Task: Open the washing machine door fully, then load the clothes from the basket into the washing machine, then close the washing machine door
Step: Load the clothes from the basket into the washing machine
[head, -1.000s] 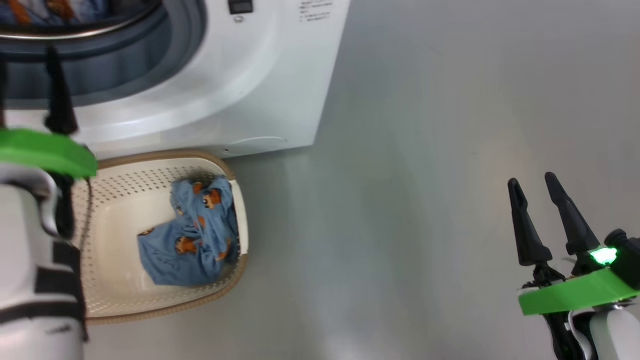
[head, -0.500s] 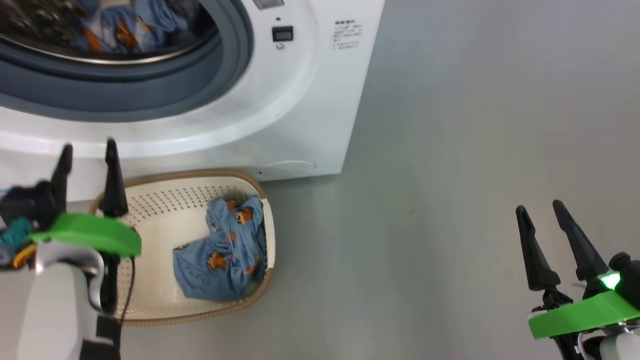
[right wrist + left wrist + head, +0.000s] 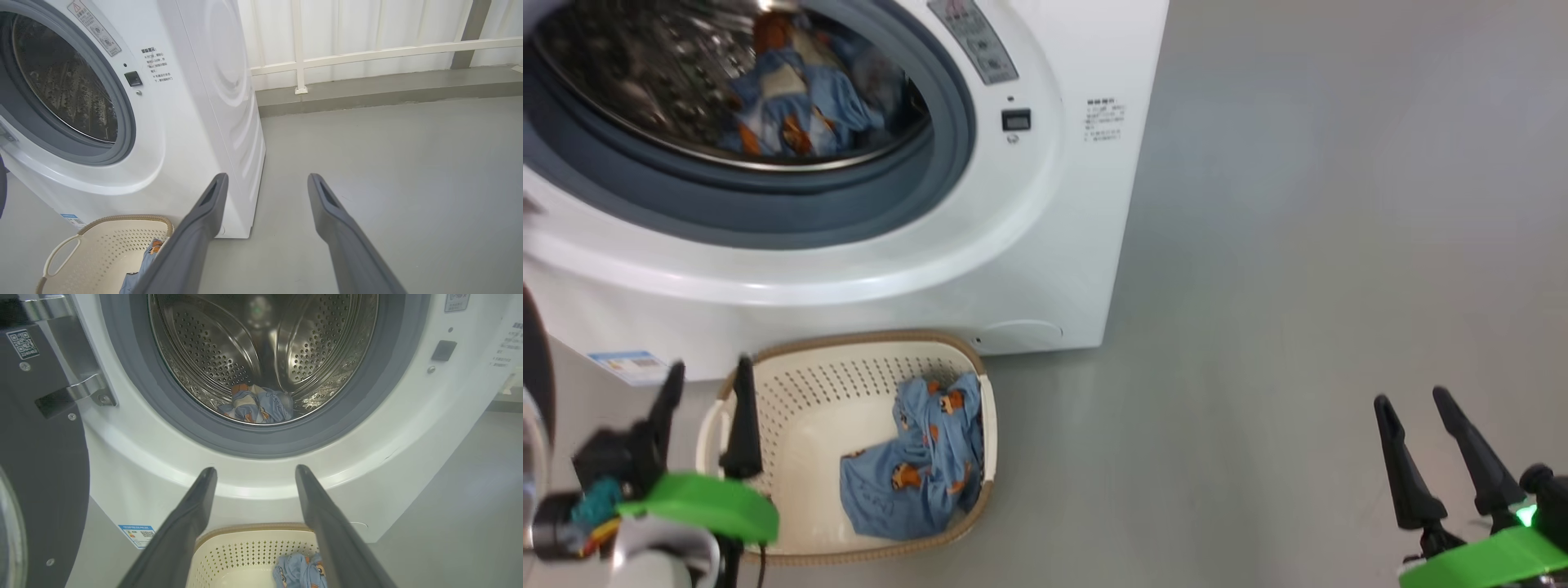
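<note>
The white washing machine [image 3: 1045, 245] stands with its door [image 3: 36, 465] swung wide open to the left in the left wrist view. Some light blue clothes [image 3: 792, 106] lie in the steel drum [image 3: 261, 355]. More blue clothes [image 3: 923, 465] lie in the cream basket [image 3: 792, 384] on the floor in front of the machine. My left gripper [image 3: 709, 382] hovers open and empty over the basket's left end. My right gripper [image 3: 1414, 400] hangs open and empty over bare floor far to the right.
Grey floor [image 3: 1298, 286] stretches to the right of the machine. A white railing and a low grey kerb [image 3: 388, 85] run along the back in the right wrist view. A blue label sticker [image 3: 625, 363] sits low on the machine's front.
The head view has tilted up, showing more of the drum and the clothes in it. My left gripper has drawn back from the drum opening to above the basket's left end.
</note>
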